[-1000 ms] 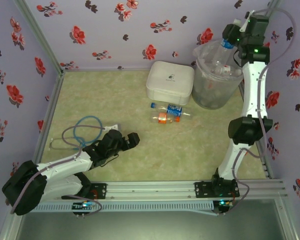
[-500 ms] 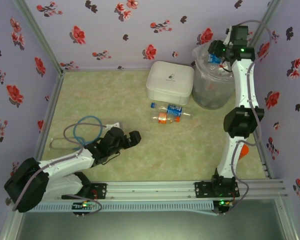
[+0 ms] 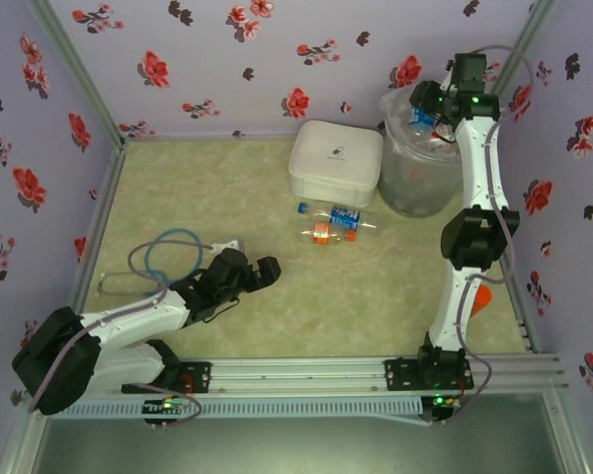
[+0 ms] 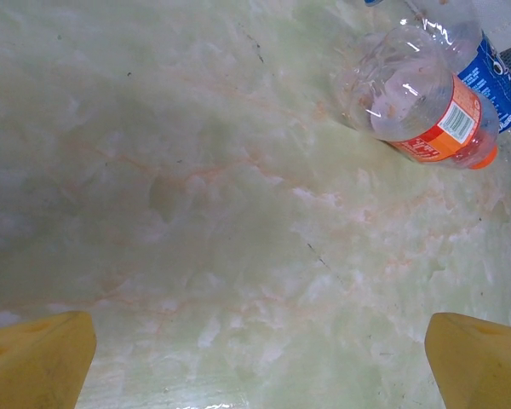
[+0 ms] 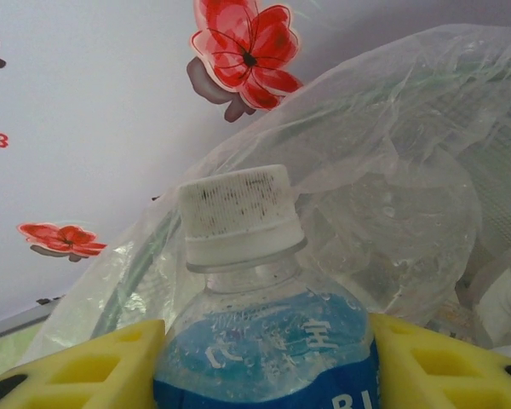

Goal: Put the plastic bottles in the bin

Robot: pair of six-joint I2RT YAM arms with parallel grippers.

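My right gripper point(image 3: 427, 105) hangs over the far rim of the bin point(image 3: 415, 183), a translucent grey bucket lined with a clear bag point(image 5: 392, 162). It is shut on a clear plastic bottle point(image 5: 260, 336) with a white cap and blue label, held between the yellow fingers point(image 5: 94, 366). More bottles lie inside the bin. Two bottles lie on the table: a blue-labelled one point(image 3: 338, 212) point(image 4: 487, 64) and an orange-labelled one point(image 3: 334, 232) point(image 4: 413, 102). My left gripper point(image 3: 260, 274) point(image 4: 260, 371) sits low over the table, open and empty, well short of them.
A white lidded box point(image 3: 336, 163) stands left of the bin, just behind the two table bottles. A looped blue and grey cable point(image 3: 163, 259) lies at the left. An orange object point(image 3: 480, 295) shows behind the right arm. Flowered walls enclose the table.
The right arm swung left with its bottle, from the bin's right side to over its far rim, and sank lower. The left gripper crept slightly right.
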